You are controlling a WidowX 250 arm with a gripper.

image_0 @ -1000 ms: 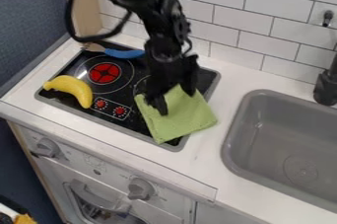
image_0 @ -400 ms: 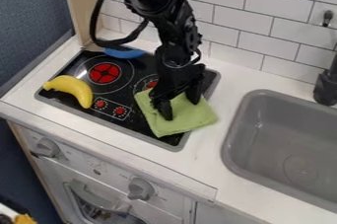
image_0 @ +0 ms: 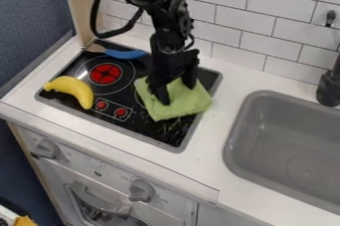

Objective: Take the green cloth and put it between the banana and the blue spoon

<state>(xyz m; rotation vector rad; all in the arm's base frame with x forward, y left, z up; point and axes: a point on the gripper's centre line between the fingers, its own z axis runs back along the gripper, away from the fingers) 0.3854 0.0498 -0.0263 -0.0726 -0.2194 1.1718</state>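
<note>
The black gripper (image_0: 176, 92) is over the right part of the stove, its two fingers spread apart and resting on the green cloth (image_0: 188, 102). Folds show in the cloth, which lies mostly on the black stove top and laps over its right edge; the gripper hides its upper middle. A yellow banana (image_0: 74, 89) lies at the stove's left front, left of the cloth. Behind the red burner, near the stove's back edge, lies the blue spoon (image_0: 125, 54), with its brownish end pointing left.
The stove top (image_0: 144, 128) has a red burner and small red knobs at its front. To the right is a grey sink (image_0: 292, 135) with a black faucet (image_0: 329, 88). A tiled wall stands behind, and a wooden post (image_0: 81, 11) rises at the back left.
The cloth's front edge has shifted back toward the wall, and the cloth is more bunched. Over the last moment the gripper has moved back and slightly left, uncovering more of the blue spoon.
</note>
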